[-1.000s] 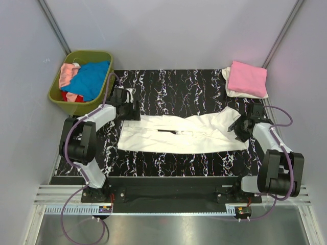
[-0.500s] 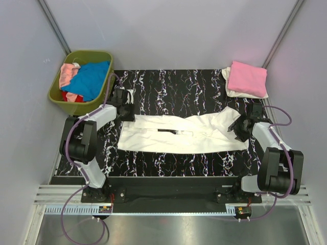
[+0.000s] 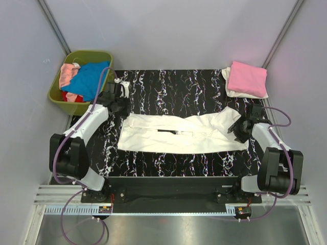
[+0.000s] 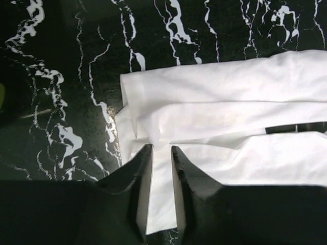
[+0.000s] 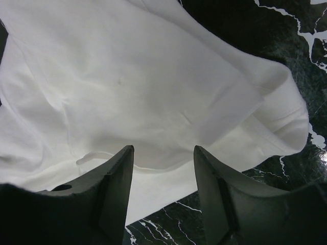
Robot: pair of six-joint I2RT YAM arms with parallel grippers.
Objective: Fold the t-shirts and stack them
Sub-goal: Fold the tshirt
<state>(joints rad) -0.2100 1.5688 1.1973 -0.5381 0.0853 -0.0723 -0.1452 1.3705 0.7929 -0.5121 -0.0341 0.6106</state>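
Top view first: the white t-shirt (image 3: 179,133) lies spread out long across the middle of the black marbled table (image 3: 168,84), folded into a wide band running left to right. Its right end is rumpled and kicks up toward the far side. At the far right corner there's a folded pink t-shirt (image 3: 247,78) sitting on top of a cream t-shirt (image 3: 228,84) that pokes out at its left and near edges. At the far left, off the table's corner, is the olive basket (image 3: 55,95) with a blue t-shirt (image 3: 92,79), a pale pink t-shirt (image 3: 67,74) and a bit of a red t-shirt (image 3: 70,97) in it. The left gripper (image 3: 118,101) is near the basket, just off the far left corner of the white t-shirt. The right gripper (image 3: 236,129) is over the shirt's right end.

Left wrist view: the left gripper (image 4: 161,153) has its fingers (image 4: 138,173) only a narrow slot apart, and nothing's pinched in there. What you see through the slot is the white t-shirt (image 4: 230,117) lying flat, with its left end in layered folds on the table (image 4: 61,76).

Right wrist view: the right gripper (image 5: 163,153) is about half open, with its fingers (image 5: 115,184) either side of the white t-shirt (image 5: 127,76) and not clamped on it. Can't tell if the tips actually touch the cloth. The shirt's edge curls over in a rounded fold on the right, with bare table (image 5: 245,30) beyond.
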